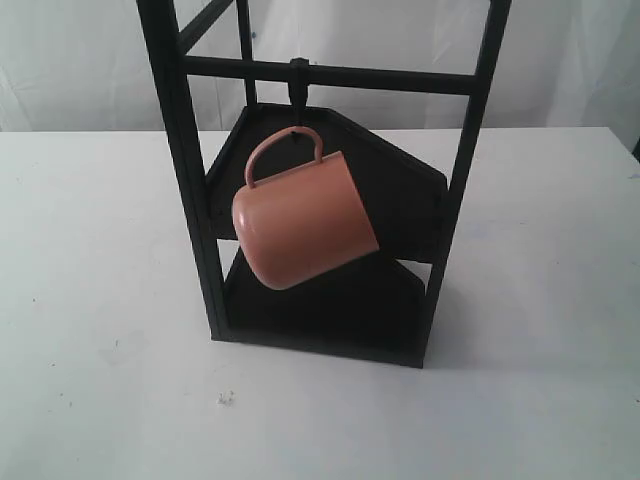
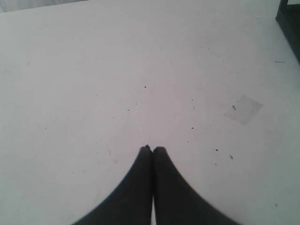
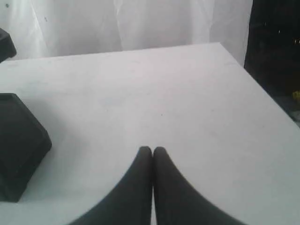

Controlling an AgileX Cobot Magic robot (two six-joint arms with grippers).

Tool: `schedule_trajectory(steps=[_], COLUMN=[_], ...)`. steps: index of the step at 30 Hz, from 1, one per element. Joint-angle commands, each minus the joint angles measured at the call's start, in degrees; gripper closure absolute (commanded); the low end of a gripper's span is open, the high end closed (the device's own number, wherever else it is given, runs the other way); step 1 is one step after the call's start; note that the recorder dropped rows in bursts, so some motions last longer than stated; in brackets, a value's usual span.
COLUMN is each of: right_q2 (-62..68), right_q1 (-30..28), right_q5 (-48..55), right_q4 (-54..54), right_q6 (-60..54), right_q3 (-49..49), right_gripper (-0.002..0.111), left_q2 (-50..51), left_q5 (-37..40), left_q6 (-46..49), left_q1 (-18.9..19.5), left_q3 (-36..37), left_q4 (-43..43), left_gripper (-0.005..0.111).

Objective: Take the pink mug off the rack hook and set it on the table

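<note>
Right, the mug [image 1: 300,225] hangs by its handle [image 1: 285,150] on the hook [image 1: 297,85] under the rack's [image 1: 180,180] crossbar [image 1: 400,77]. It is tilted, base towards the camera and down to the left. It sits in front of the upper shelf [image 1: 410,190], well clear of the table [image 1: 90,300].

Neither arm shows in the exterior view. My left gripper [image 2: 153,149] has its fingertips pressed together with nothing between them, over bare table with a corner of the rack at the frame's edge. My right gripper [image 3: 152,149] is the same: tips meeting, empty, with the rack's base off to one side.

I judge the mug to be stiff and fairly light, with a smooth, slightly glossy wall the pads could slide on. It is probably brittle enough to chip if dropped. It hangs from a single point, so I expect it to swing or turn at first touch.

The top of the handle loop is taken by the hook, so I would not grab there. I would open wide and pinch the wall at the rim, one finger inside and one outside. Failing that, I would clamp across the body near the handle. Then I would lift until the loop clears the hook tip before drawing it out.
</note>
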Motion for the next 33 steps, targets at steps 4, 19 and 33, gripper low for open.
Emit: schedule_trajectory(steps=[4,19,33], right_q2=[-0.19,-0.19,25.24], right_q1=[0.33,0.43,2.48], right_q5=[-12.33,-48.12,19.72], right_q4=[-0.27,4.89,17.41], right_q6=[-2.05,2.17,-19.88], right_q3=[0.04,-14.9,-26.36], right_gripper=[0.108,0.108,0.108], left_q2=[-0.23,-0.23,-0.23], left_q5=[-0.1,-0.1,-0.1], left_q6=[-0.5,-0.5,-0.5], left_q1=[-0.19,-0.19,-0.19], left_q3=[0.22,0.22,0.22], left_q4=[-0.5,-0.5,-0.5], left_gripper=[0.107,0.107,0.107])
